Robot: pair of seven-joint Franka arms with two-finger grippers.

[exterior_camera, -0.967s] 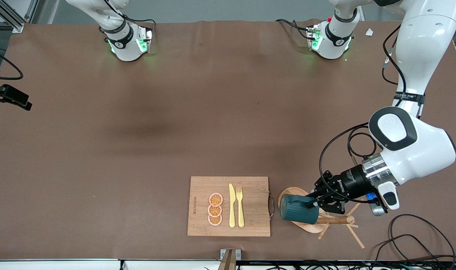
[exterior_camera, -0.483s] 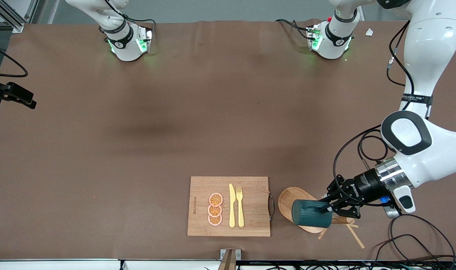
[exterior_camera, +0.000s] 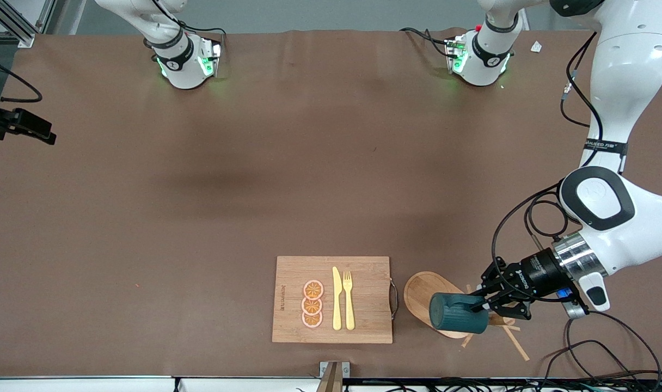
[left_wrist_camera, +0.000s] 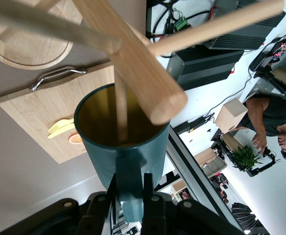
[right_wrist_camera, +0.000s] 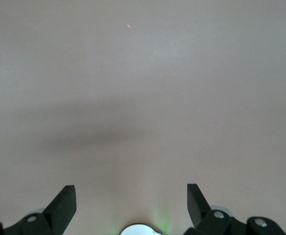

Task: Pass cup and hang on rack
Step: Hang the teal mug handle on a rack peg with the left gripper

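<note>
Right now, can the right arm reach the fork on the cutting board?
Probably yes, with a long reach. The right gripper hangs open over bare table, and nothing covers the fork; the left gripper is busy with the cup.

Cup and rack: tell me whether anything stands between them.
Nothing visible does. The left gripper is shut on the cup by its handle, over the rack. In the left wrist view a thin peg already reaches into the cup's mouth, with the post close above the rim. The right gripper waits open over bare table.

Left gripper (exterior_camera: 480, 306) well above the near table end by its own side, wrist tilted, fingers clamped; right gripper (right_wrist_camera: 131, 205) waits spread wide.
</note>
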